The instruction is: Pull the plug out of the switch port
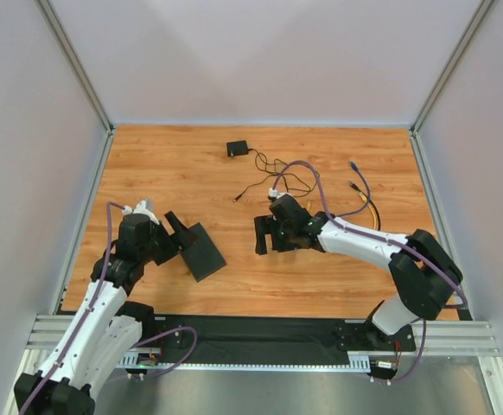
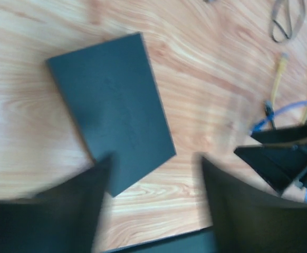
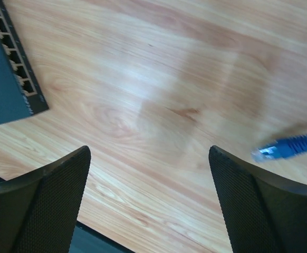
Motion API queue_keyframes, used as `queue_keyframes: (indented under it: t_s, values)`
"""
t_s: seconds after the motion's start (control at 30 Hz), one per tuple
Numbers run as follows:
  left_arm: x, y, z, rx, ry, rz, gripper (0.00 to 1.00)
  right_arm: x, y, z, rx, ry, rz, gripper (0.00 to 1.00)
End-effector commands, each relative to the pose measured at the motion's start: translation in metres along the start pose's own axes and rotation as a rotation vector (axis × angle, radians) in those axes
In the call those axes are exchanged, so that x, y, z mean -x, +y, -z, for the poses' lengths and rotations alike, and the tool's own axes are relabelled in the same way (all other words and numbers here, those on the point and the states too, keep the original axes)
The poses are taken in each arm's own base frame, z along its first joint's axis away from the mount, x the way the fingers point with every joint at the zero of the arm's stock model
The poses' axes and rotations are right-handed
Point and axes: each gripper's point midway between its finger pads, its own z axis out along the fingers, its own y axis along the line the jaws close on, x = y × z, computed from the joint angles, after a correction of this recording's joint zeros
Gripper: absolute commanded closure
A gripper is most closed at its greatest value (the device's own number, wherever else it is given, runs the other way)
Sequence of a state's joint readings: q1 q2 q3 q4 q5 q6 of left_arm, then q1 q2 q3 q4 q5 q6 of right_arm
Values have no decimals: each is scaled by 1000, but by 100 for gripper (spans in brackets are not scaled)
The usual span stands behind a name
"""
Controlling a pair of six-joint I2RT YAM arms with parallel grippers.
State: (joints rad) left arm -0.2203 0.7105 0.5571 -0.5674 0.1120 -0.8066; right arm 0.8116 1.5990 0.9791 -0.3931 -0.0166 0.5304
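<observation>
The switch [image 1: 202,251] is a flat matte-black box lying on the wooden table at the left. In the left wrist view the switch [image 2: 114,108] lies just beyond my fingers. My left gripper [image 1: 180,240] hovers at its far-left edge, open and empty [image 2: 156,163]. My right gripper [image 1: 267,225] is to the right of the switch, open and empty [image 3: 148,153]. In the right wrist view the switch's socket edge [image 3: 17,63] shows at the top left, and no plug sits in the sockets that show. A blue plug [image 3: 286,147] lies loose on the table at the right.
A small black adapter block [image 1: 237,149] on a thin black lead sits at the back. Blue and yellow cables [image 1: 360,186] lie at the right, also in the left wrist view [image 2: 278,79]. Grey walls enclose the table. A black rail [image 1: 260,333] runs along the near edge.
</observation>
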Motion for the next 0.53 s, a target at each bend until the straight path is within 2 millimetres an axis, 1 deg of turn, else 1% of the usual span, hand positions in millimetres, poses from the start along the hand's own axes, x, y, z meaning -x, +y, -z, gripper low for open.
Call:
queue_keyframes:
  t_s: [0.0,0.03,0.07,0.1,0.2,0.23,0.3,0.4,0.43,0.47,0.5]
  values:
    - [-15,-33,4,-244,46,-38,1,11,-10,18,-13,-116,-56,4]
    - [-19,-35,3,-271,52,-24,0,10,-11,20,-11,-128,-75,3]
    - [-26,-38,1,-319,70,-21,0,13,-11,23,-7,-150,-85,3]
    - [-30,-39,-2,-340,82,-16,0,11,-13,26,-9,-162,-95,2]
    - [-43,-40,-8,-390,125,-4,0,13,-15,29,-12,-191,-131,0]
    - [-46,-41,-9,-402,134,-3,0,10,-16,28,-12,-185,-135,0]
    - [-51,-47,-9,-449,156,-11,0,9,-12,25,14,-180,-141,0]
    - [-53,-56,-5,-494,166,-27,0,2,-9,17,59,-158,-160,0]
    - [-52,-60,-3,-515,162,-36,0,-4,-3,13,130,-127,-174,0]
    - [-51,-62,-1,-534,156,-45,0,-6,0,11,171,-122,-187,0]
    - [-54,-66,2,-564,169,-52,0,-6,5,12,228,-129,-224,0]
